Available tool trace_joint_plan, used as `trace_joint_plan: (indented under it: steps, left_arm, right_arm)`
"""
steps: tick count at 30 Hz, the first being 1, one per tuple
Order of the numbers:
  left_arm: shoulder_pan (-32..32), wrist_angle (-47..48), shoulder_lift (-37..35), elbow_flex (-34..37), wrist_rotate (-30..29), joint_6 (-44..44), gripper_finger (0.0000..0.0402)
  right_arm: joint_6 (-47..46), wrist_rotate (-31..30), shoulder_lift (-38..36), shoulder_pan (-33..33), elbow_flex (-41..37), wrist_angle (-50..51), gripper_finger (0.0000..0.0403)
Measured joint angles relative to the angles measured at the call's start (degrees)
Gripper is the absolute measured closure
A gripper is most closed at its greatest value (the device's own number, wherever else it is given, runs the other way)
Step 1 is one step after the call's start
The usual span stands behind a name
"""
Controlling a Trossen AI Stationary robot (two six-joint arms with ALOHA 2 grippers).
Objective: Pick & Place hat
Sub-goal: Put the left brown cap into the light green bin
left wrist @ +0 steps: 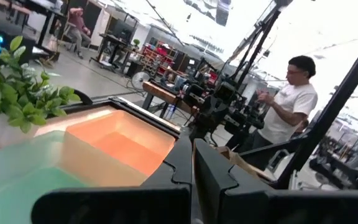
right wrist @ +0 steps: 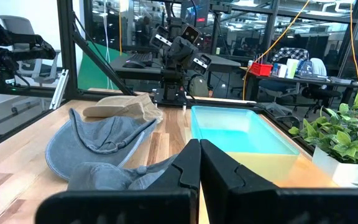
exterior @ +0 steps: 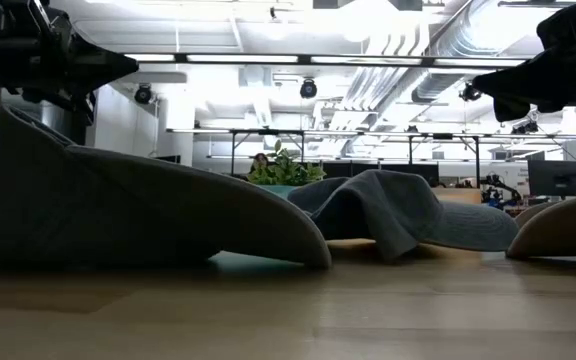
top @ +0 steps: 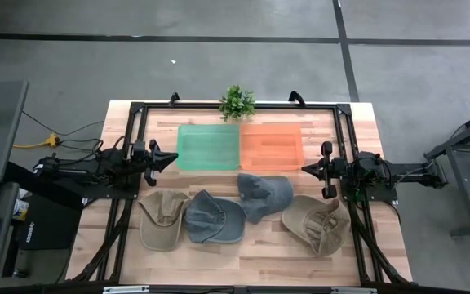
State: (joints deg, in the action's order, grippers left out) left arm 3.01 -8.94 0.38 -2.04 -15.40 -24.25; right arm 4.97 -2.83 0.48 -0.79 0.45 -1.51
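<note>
Four hats lie in a row on the wooden table's near half: a tan hat (top: 160, 216) at the left, a blue-grey hat (top: 213, 219) beside it, a second blue-grey hat (top: 263, 194) in the middle, and a tan hat (top: 317, 222) at the right. Not all rest flat; the one in the middle is crumpled. My left gripper (top: 175, 157) hangs shut above the table's left side, pointing level toward the right; its fingers (left wrist: 191, 168) close together. My right gripper (top: 304, 169) hangs shut at the right side, pointing level toward the left, past the blue-grey hats (right wrist: 98, 146).
A green bin (top: 208, 147) and an orange bin (top: 271, 145) stand side by side behind the hats. A small potted plant (top: 237, 103) sits at the far edge. A black frame (top: 341, 114) runs around the table. A person (left wrist: 288, 106) stands beyond the right side.
</note>
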Motion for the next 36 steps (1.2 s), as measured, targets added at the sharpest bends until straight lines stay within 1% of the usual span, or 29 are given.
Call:
trace_joint_plan:
  steps: [5,10,13,16,22,27,32,36]
  left_arm:
    - [0.00,1.47,0.02,0.00,2.51,-1.66,0.0401]
    - [0.01,1.48,0.02,0.00,3.24,-5.40,0.0401]
    - [0.00,1.95,0.02,0.00,4.60,-5.77,0.0397]
    - [0.00,2.03,0.02,0.00,5.71,-5.75,0.0381]
    - [0.00,1.89,0.02,0.00,8.90,-5.71,0.0335]
    - [0.00,1.91,0.02,0.00,10.37,-5.62,0.0301]
    - [0.00,1.89,0.02,0.00,10.82,-5.62,0.0282]
    - [0.00,1.85,0.02,0.00,10.84,-5.62,0.0279]
  right_arm:
    - [0.00,0.00,0.01,0.00,0.00,-0.01,0.0402]
    - [0.00,0.00,-0.01,0.01,0.02,0.01,0.0402]
    - [0.00,0.00,0.00,0.00,0.01,0.00,0.0402]
    - [0.00,0.00,-0.01,0.01,0.01,-0.01,0.0402]
    - [0.00,0.00,-0.01,-0.01,0.00,0.01,0.0402]
    - [0.00,0.00,-0.01,-0.01,0.01,-0.01,0.0402]
    - [0.00,0.00,-0.01,-0.01,0.00,-0.01,0.0402]
    - [0.00,0.01,-0.01,-0.01,0.01,-0.01,0.0402]
